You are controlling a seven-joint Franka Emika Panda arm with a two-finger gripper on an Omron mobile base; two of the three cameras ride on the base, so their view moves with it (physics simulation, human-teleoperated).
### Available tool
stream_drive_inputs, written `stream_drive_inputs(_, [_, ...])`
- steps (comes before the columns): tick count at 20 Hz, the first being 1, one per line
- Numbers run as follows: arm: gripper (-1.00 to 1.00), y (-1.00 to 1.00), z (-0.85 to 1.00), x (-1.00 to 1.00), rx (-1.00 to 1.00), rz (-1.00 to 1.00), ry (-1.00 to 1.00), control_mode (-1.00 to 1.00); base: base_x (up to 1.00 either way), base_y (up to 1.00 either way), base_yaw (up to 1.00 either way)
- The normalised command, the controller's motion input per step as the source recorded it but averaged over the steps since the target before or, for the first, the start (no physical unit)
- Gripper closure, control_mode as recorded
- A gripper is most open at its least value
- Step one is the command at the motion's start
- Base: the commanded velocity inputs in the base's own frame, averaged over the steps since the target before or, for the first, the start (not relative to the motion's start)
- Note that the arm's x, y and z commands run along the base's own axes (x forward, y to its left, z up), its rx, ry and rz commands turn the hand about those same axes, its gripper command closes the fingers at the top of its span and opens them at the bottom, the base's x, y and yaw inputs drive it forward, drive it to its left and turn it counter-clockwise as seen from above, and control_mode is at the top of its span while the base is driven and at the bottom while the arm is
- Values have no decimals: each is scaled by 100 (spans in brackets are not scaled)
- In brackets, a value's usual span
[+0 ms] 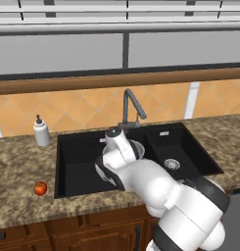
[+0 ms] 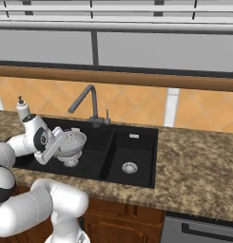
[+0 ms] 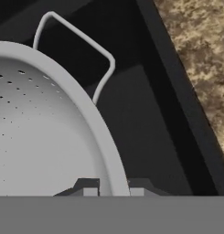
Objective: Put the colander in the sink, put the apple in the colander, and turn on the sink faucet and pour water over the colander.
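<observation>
The silvery colander (image 2: 72, 144) is inside the large left basin of the black sink (image 2: 137, 153), tilted slightly; I cannot tell whether it rests on the floor. My gripper (image 3: 113, 188) is shut on its near rim, one fingertip (image 3: 90, 188) inside the bowl and one outside. From the right base camera, the gripper (image 2: 57, 142) meets the colander's left edge. In the left base view only a sliver of the colander (image 1: 137, 148) shows behind my wrist. The red apple (image 1: 40, 188) lies on the counter left of the sink (image 1: 77, 159). The dark faucet (image 1: 132, 104) stands behind the basins, spout angled right.
A white soap bottle (image 1: 41, 131) stands on the counter at the sink's back left corner. The smaller right basin (image 1: 173, 152) holds a round silver drain (image 2: 130, 167). Speckled granite counter (image 2: 199, 166) surrounds the sink, with a tiled wall behind it.
</observation>
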Motion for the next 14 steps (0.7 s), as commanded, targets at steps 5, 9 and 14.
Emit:
stream_drive_inputs(5, [100, 15, -22, 13, 0, -35, -6, -100, 0, 0, 0])
stream_drive_inputs(9, [100, 18, -20, 20, 0, -33, -5, -100, 0, 0, 0])
stream_drive_inputs(14, [100, 15, -19, 18, 0, -32, -4, -100, 0, 0, 0])
